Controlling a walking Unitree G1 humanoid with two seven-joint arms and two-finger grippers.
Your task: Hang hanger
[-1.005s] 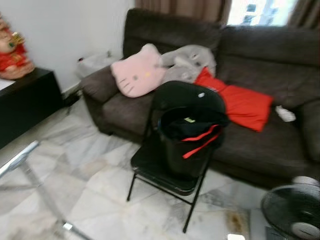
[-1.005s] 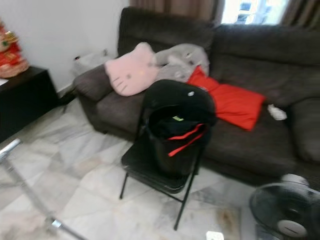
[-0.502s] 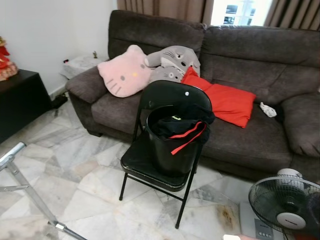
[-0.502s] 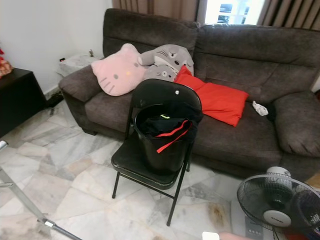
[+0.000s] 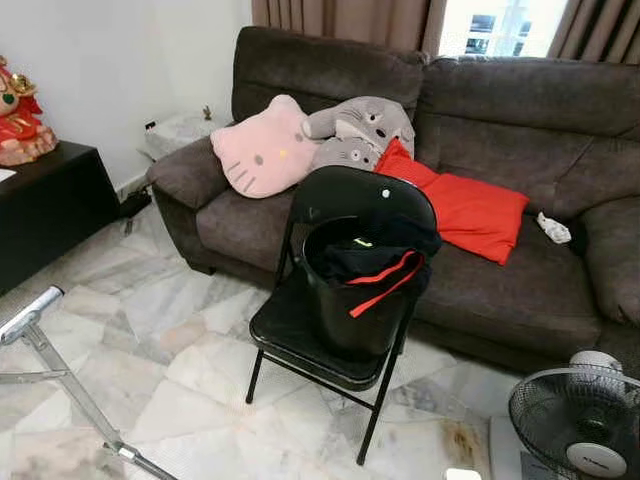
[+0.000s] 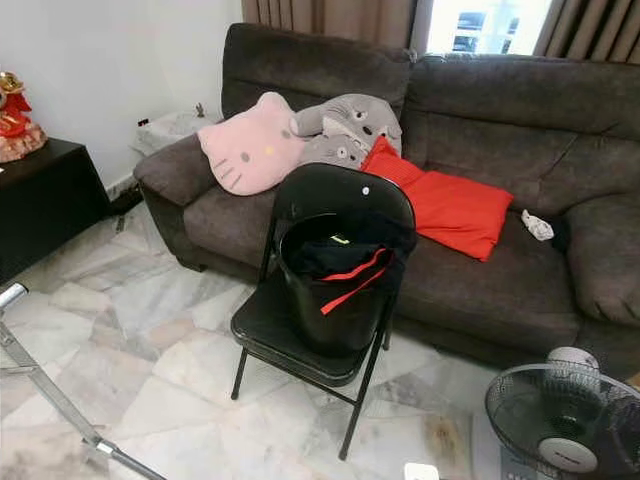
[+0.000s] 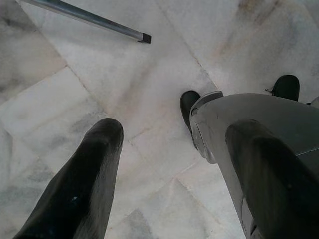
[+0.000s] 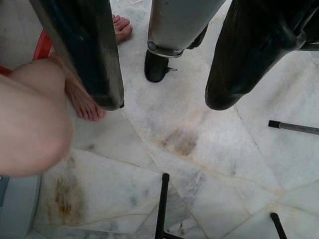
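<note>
A black bucket (image 5: 350, 300) sits on the seat of a black folding chair (image 5: 300, 325), pushed toward the seat's back edge against the backrest. Dark clothing with red trim (image 5: 385, 262) is heaped in the bucket and spills over its rim on the robot's right. Whether a hanger lies among the clothes cannot be told.

Just behind the chair stands a dark brown fabric sofa (image 5: 520, 120). On its seat, toward the left arm, rests a pink cat-face cushion (image 5: 265, 150), with a grey plush toy (image 5: 360, 125) touching it and a red cushion (image 5: 470, 210) beside that. A small white crumpled item (image 5: 553, 228) lies near the sofa's right end.

The floor is pale marble tile (image 5: 180, 350). A metal rack leg (image 5: 60, 370) crosses the lower left corner, and an electric fan (image 5: 585, 430) stands at the lower right. A black cabinet (image 5: 45, 210) with a red figurine (image 5: 20, 115) on top is against the left wall.

The left gripper (image 7: 174, 169) hangs above the tile, its two black fingers (image 7: 84, 184) spread apart and empty, near the robot's silver leg and black foot (image 7: 188, 104). The right gripper (image 8: 164, 94) also points at the floor, fingers (image 8: 89, 55) apart, holding nothing. A person's bare foot (image 8: 82, 99) and knee (image 8: 30, 124) are close beside it.
</note>
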